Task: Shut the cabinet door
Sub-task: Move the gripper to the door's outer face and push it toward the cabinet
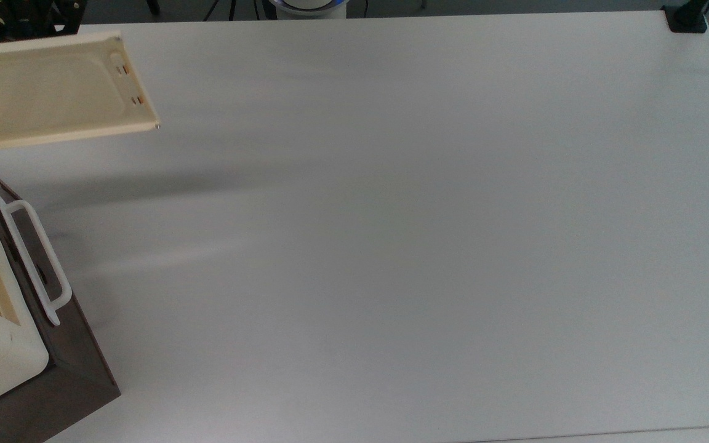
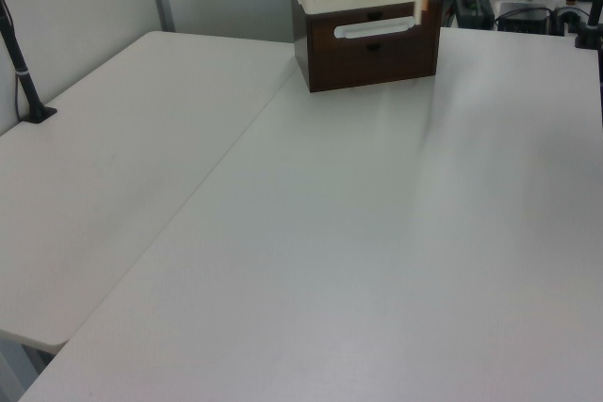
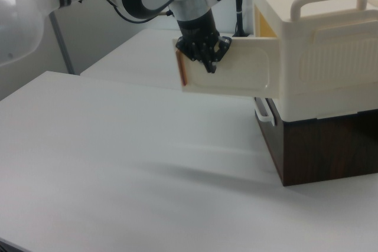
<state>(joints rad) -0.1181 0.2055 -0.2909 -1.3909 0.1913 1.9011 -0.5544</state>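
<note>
Here the cabinet door (image 1: 47, 92) stands ajar, long axis horizontal; end effector (image 3: 207, 57) against it, grip unclear

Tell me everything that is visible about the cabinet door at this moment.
The cabinet door is a flat pale cream panel that looks like plastic, with a recessed inner face and small brown slots near its free edge. An orange-brown bar runs along the outer side near that edge in the right view. It stands open, hinged to the cream cabinet that sits on a dark brown drawer unit. The gripper is against its outer face near the free edge. In the left view it appears almost edge-on.
</note>
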